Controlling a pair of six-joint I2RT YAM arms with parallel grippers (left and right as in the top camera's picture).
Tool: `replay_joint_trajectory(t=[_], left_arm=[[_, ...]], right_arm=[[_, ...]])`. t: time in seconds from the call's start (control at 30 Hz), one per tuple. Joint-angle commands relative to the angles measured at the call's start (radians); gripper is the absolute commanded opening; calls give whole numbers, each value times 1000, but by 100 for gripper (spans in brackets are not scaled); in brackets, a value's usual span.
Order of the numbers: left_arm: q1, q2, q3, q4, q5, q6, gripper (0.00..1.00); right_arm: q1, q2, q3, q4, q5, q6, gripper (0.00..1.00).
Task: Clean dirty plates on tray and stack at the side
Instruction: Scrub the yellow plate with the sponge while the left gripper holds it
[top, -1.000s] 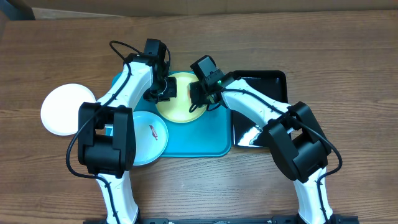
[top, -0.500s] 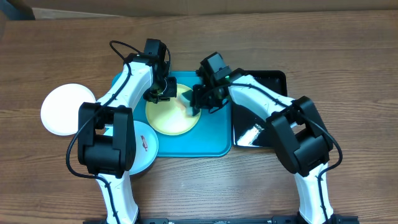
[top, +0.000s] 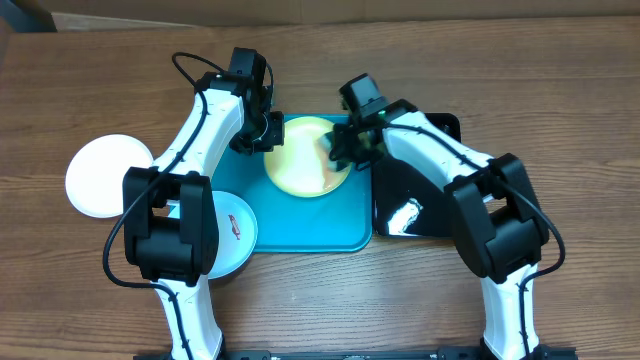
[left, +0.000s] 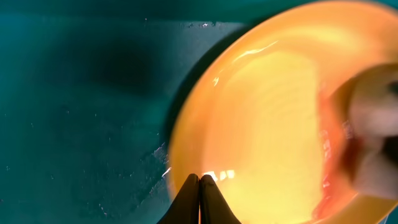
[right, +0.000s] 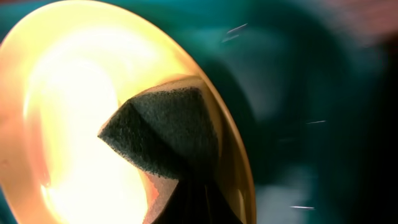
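Right claw (right: 198, 202) presses dark sponge (right: 163, 134) onto yellow-green plate (top: 300, 172) not held by left claw (left: 200, 185).

No readable text, label, brand or number appears on anything.

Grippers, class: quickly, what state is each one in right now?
Left gripper: closed and empty, above the rim of the yellow plate.
Right gripper: closed on the sponge, pressed against that plate.
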Motion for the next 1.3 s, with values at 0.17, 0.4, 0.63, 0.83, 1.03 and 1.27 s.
replay_joint_trajectory(t=[0.17, 0.4, 0.63, 0.83, 1.03, 1.27], left_arm=[[-11, 10, -20, 40, 12, -12, 36], [-29, 10, -95, 114, 49, -35, 47], [-32, 10, -136, 161, 49, -39, 15], [-35, 10, -161, 183, 32, -40, 26], [-35, 10, -217, 238, 19, -50, 4], [-35, 10, -227, 256, 20, -54, 4]], right_arm=[[-17, 3, -13, -24, 122, -32, 4], [-9, 3, -13, -24, 122, -32, 4], [-8, 3, -13, -30, 122, -32, 4], [-8, 3, -14, -35, 121, -32, 4], [-8, 3, -14, -42, 122, -32, 4], [-8, 3, -15, -42, 107, -29, 4]])
